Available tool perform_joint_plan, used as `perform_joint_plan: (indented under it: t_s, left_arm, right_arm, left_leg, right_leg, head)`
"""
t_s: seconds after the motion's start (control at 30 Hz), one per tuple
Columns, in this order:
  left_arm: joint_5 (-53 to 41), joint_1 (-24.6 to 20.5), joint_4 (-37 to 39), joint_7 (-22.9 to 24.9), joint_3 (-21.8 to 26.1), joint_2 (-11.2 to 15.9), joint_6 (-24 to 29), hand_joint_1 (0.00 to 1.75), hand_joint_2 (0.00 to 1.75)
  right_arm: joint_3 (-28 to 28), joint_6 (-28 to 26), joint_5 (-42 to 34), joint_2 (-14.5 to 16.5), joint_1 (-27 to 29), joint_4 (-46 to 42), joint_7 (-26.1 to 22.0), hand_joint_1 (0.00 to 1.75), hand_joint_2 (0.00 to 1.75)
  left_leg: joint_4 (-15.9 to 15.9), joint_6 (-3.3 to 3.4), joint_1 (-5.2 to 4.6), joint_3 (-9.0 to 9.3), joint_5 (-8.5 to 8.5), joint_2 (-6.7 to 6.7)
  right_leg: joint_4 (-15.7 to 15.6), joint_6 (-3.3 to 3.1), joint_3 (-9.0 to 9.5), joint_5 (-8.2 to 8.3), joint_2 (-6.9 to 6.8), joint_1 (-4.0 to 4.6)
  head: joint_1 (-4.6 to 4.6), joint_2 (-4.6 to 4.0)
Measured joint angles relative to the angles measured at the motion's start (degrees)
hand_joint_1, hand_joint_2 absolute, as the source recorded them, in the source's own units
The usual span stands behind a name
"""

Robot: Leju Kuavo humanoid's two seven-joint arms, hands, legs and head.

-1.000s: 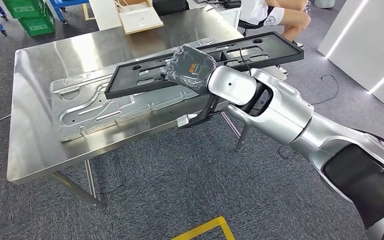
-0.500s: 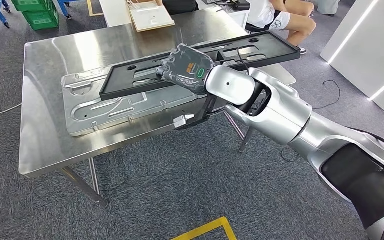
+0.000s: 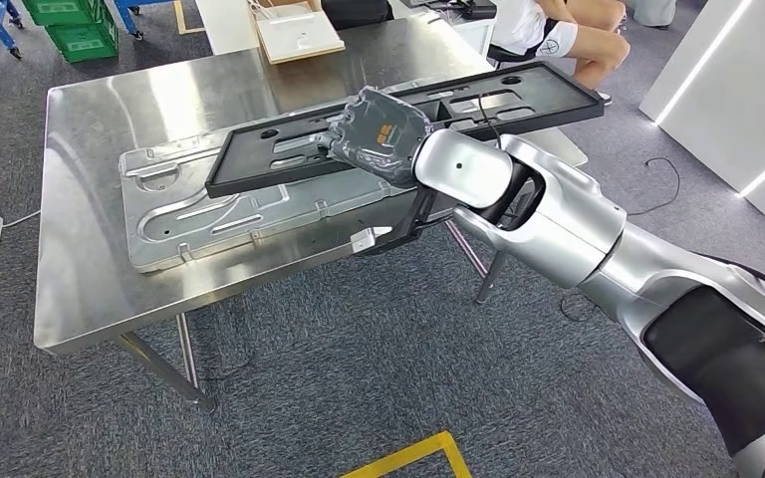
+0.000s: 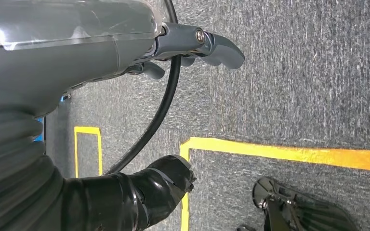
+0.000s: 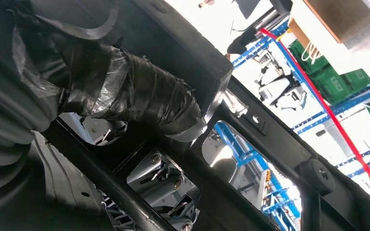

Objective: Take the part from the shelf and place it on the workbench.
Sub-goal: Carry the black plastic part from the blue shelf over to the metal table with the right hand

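— Holding the long black plastic frame part [image 3: 398, 124], is it?
— Yes: the right hand [image 3: 377, 134], under a grey wrinkled cover, grips the part near its middle, fingers [image 5: 139, 103] wrapped in black tape curled round an inner bar. The part hangs tilted above the brushed-steel desk [image 3: 90, 279], over the embossed silver metal panel [image 3: 219, 214] lying there.
— Room around the panel?
— Bare steel lies beside the panel towards the desk's near edge; beyond the panel a flat cardboard box [image 3: 299, 35] rests at the far edge. The part's far end overhangs the desk.
— Any writing?
— An orange mark shows on the hand cover; unreadable.
— The left hand [image 4: 192, 45]?
— Over grey carpet with yellow tape lines [image 4: 289, 154], fingers apart, nothing in them.
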Motion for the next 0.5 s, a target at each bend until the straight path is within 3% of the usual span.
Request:
perform_joint_plan:
  t_s: [0.5]
  left_arm:
    - [-0.55,-0.01,-0.01,-0.39,0.11,0.05,0.59,0.00,1.75]
  right_arm:
    - [0.28,-0.24,0.34,0.04,0.44,0.18,0.07,1.75,1.75]
  left_leg:
    - [-0.01,-0.01,0.00,-0.02,-0.01,0.02]
  right_leg:
    - [0.12,-0.01,-0.08,-0.08,0.04,-0.01]
  head:
    - [0.00,0.00]
